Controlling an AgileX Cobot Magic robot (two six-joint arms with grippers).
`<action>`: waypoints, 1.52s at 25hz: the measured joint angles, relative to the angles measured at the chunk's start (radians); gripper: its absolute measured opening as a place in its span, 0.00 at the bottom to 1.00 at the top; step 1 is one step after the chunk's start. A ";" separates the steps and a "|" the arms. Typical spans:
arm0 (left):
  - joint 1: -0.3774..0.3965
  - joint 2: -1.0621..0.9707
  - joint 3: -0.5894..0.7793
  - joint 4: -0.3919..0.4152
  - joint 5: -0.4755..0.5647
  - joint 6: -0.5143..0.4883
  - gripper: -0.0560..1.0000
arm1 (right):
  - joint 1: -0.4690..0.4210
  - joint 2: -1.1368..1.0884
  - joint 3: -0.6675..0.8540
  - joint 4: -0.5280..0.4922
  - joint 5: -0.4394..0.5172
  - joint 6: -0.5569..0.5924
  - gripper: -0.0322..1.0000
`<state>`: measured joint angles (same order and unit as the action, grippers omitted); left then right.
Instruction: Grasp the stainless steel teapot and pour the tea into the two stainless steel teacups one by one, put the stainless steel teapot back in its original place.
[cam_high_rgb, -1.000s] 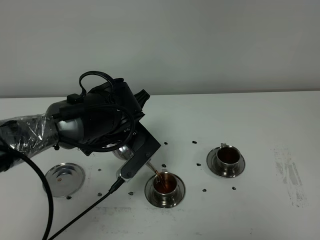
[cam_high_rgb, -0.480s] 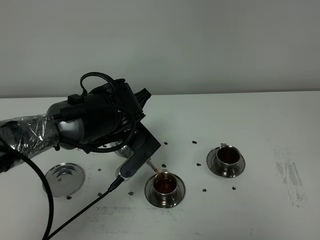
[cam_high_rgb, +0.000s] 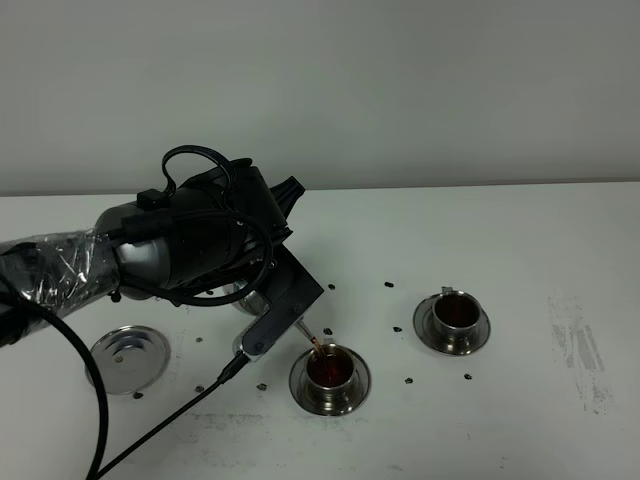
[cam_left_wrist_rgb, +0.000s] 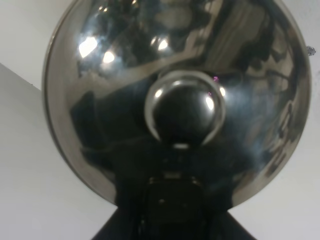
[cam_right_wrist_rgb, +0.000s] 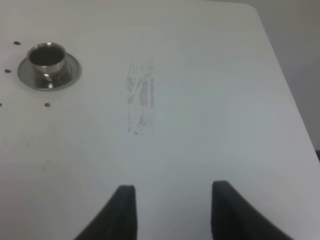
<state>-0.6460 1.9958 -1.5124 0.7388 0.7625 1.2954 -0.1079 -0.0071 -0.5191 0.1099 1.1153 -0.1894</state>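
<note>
My left gripper is shut on the stainless steel teapot and holds it tilted, mostly hidden behind the arm. Its thin spout sits over the near teacup, and a thin stream of reddish-brown tea runs into it. In the left wrist view the teapot's shiny lid and knob fill the frame above the gripper. The second teacup on its saucer holds tea and also shows in the right wrist view. My right gripper is open and empty above bare table.
The round steel plate lies empty at the left, beside the arm's black cable. Several small dark specks dot the white table around the cups. A scuffed patch marks the table's right side.
The left arm and teapot have barely shifted. Tea keeps running from the spout into the near cup. The right gripper's side shows no change.
</note>
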 joint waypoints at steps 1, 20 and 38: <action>0.000 0.000 0.000 0.000 0.000 0.000 0.24 | 0.000 0.000 0.000 0.000 0.000 0.000 0.36; 0.025 0.000 0.000 -0.127 0.003 -0.024 0.24 | 0.000 0.000 0.000 0.000 0.000 0.000 0.36; 0.104 -0.006 0.013 -0.417 -0.070 -0.028 0.24 | 0.000 0.000 0.000 0.000 0.000 0.000 0.36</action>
<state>-0.5422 1.9903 -1.4995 0.3218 0.6930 1.2676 -0.1079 -0.0071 -0.5191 0.1099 1.1153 -0.1894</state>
